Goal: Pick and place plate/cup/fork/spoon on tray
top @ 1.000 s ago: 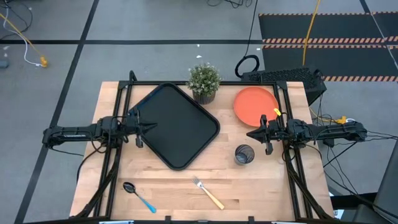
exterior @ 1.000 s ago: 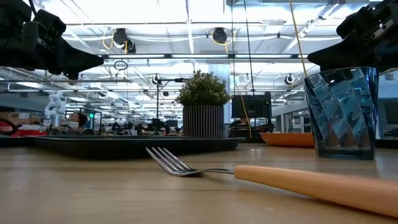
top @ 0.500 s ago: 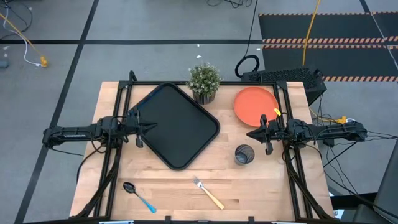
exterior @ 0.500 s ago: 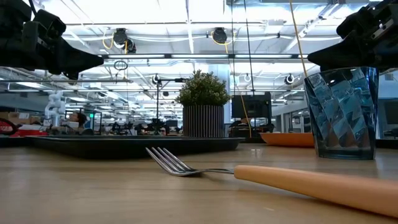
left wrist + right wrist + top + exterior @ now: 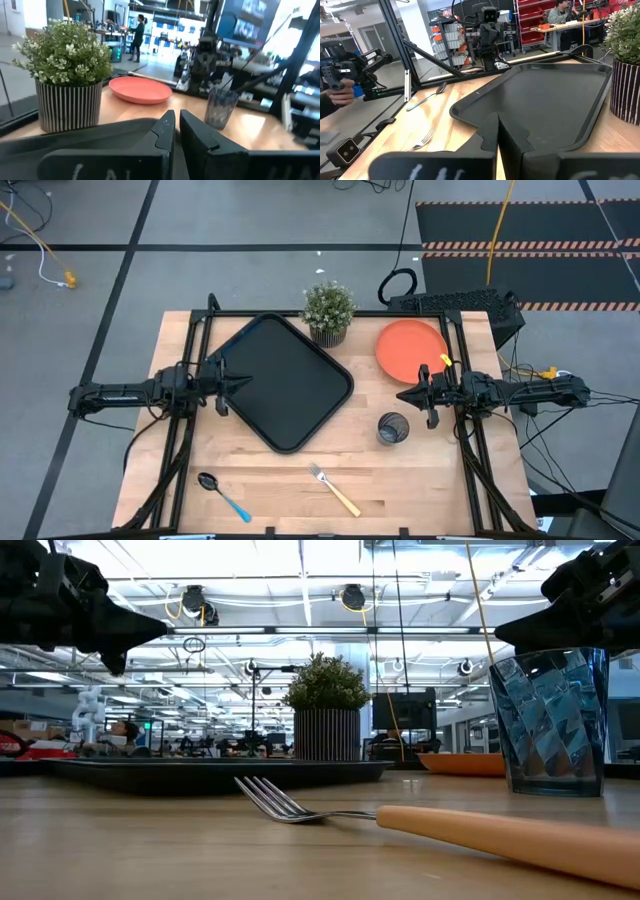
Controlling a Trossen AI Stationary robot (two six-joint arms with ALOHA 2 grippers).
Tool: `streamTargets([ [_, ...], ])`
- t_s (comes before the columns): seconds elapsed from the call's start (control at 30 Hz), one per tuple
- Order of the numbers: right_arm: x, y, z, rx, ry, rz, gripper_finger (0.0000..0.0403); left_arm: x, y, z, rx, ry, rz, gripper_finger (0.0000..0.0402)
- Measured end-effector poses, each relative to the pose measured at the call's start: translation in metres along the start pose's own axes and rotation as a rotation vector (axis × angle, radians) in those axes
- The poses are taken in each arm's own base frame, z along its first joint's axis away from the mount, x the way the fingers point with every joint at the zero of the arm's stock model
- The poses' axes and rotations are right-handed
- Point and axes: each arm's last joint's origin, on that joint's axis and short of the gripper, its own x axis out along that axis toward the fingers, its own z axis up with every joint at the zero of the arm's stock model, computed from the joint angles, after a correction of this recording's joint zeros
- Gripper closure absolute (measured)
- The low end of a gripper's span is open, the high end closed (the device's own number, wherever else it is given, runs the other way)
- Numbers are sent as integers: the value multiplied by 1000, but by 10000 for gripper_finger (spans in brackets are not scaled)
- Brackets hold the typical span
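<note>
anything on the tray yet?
Nothing. The tray is bare in the high view; the plate, cup, fork and spoon all lie on the table. The left end effector hangs over its edge, hiding a small patch.

We see a black tray (image 5: 282,381) at the table's centre, an orange plate (image 5: 410,347) at two o'clock, and a green plant (image 5: 327,305) in a black-and-white striped pot (image 5: 68,105) at twelve. The cup (image 5: 548,720) looks translucent blue-grey. The fork (image 5: 335,490) has silver tines and an orange-tan handle; the spoon (image 5: 223,494) at seven o'clock has a dark bowl and bright blue handle. The table (image 5: 430,480) is pale wood.
</note>
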Motion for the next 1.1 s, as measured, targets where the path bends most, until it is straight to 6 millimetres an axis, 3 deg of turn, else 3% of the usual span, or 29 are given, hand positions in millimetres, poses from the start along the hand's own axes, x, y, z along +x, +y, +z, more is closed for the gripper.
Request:
streamTargets([
  [0.3,0,0,0,0,0,0,403,0,0,0,-243,2,3,371],
  [0.73,0,0,0,0,0,0,403,-1,-6,-1,89,25,-68,371],
  [0.97,0,0,0,0,0,0,403,-4,-18,45,65,157,-67,371],
  [1.1,0,0,0,0,0,0,403,5,-31,77,88,261,-92,371],
])
